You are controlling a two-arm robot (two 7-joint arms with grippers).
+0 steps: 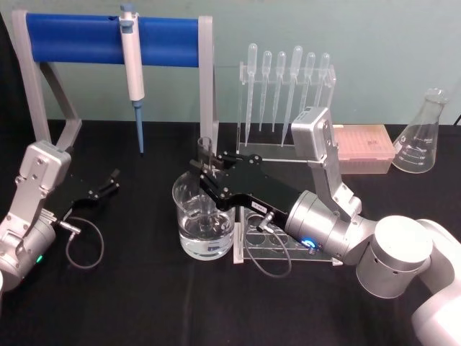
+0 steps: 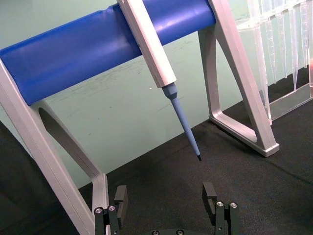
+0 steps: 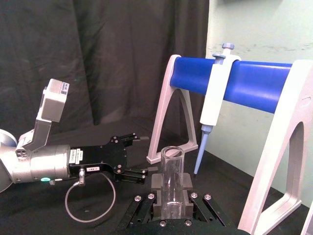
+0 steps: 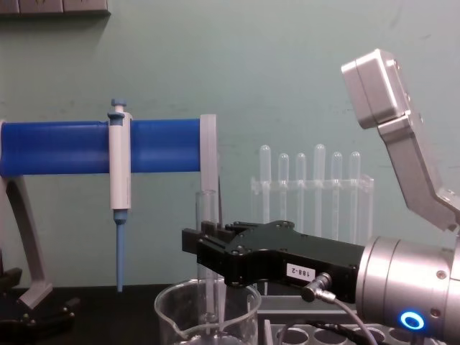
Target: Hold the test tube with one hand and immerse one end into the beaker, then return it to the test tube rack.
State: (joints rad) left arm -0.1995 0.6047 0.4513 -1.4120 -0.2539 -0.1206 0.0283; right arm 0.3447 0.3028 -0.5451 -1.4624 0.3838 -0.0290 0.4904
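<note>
You are at the dipping step. Your right gripper (image 1: 207,175), the black flat-jawed one, is closed on the long clear glass test tube (image 1: 204,150) and holds it upright. The open rim stands above the jaws. The rounded end hangs below them inside the wide clear glass beaker (image 1: 189,231), directly under the fingertips. The beaker has clear liquid in its lower part, and the tube's end looks to reach it, though the depth is hard to read through the glass.

If you count the dip as done, the next move is a straight lift until the rounded end clears the flared rim. After that, carry the tube back toward the wrist. The clear acrylic test tube rack (image 1: 253,238) lies just beneath the gripper's body, touching or nearly touching the beaker. The carry will be short and needs a careful vertical entry into a hole.

Above the tool there is open room. Beyond the fingertips, the grey leg of the blue-barred stand (image 1: 209,86) is near, so do not push forward. On the tool's far side stands the clear holder of thin plastic pipettes (image 1: 284,108). A grey cable loops under the wrist across the rack's front.

Your left gripper (image 1: 108,183) is parked well apart, fingers spread and empty.
</note>
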